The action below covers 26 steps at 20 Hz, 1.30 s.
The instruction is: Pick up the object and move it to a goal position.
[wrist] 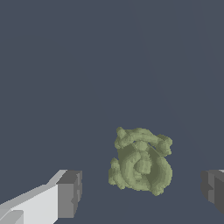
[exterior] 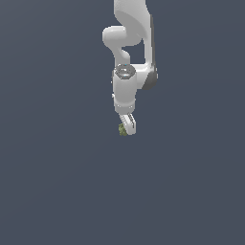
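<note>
The object (wrist: 141, 162) is a small lumpy olive-green clump with a bumpy surface, lying on the flat dark grey floor. In the wrist view it sits between my two grey fingertips (wrist: 70, 193), with clear gaps on both sides, a little nearer the other pad. My gripper (wrist: 142, 190) is open and touches nothing. In the exterior view the white arm reaches down from above and the gripper (exterior: 126, 127) hangs right at the object (exterior: 122, 129), of which only a green edge peeks out beside the white finger.
A plain dark grey floor (exterior: 57, 182) spreads all around, with no other objects, walls or edges in view. The white arm (exterior: 130, 43) rises behind the gripper toward the exterior view's top.
</note>
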Each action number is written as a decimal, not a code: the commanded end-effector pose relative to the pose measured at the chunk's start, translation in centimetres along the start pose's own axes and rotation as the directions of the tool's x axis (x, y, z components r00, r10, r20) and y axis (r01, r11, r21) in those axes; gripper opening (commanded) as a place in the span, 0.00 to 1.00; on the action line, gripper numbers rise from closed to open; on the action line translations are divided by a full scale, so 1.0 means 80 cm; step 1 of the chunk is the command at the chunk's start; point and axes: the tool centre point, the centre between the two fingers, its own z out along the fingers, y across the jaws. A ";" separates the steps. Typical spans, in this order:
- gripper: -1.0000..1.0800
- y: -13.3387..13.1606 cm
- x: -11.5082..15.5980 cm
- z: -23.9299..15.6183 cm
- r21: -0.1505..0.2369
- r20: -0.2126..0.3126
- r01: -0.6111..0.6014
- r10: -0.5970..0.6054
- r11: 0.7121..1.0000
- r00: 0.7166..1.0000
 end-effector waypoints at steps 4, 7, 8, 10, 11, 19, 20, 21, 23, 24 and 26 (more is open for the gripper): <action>0.96 0.008 -0.006 0.005 0.003 -0.002 -0.102 0.102 0.995 0.995; 0.96 0.012 -0.009 0.007 0.004 -0.002 -0.139 0.139 0.990 0.990; 0.96 0.012 -0.009 0.008 0.004 -0.002 -0.148 0.148 0.989 0.989; 0.96 0.014 -0.010 0.008 0.004 -0.002 -0.164 0.164 0.986 0.986; 0.96 0.014 -0.011 0.009 0.005 -0.002 -0.170 0.170 0.985 0.985; 0.96 0.015 -0.011 0.012 0.005 -0.003 -0.176 0.176 0.984 0.984; 0.96 0.015 -0.011 0.015 0.005 -0.003 -0.176 0.176 0.984 0.984; 0.96 0.015 -0.011 0.018 0.005 -0.003 -0.176 0.176 0.984 0.984; 0.96 0.016 -0.011 0.027 0.004 -0.003 -0.177 0.177 0.984 0.984; 0.96 0.016 -0.011 0.032 0.004 -0.003 -0.178 0.178 0.984 0.984; 0.96 0.016 -0.011 0.045 0.004 -0.003 -0.179 0.179 0.984 0.984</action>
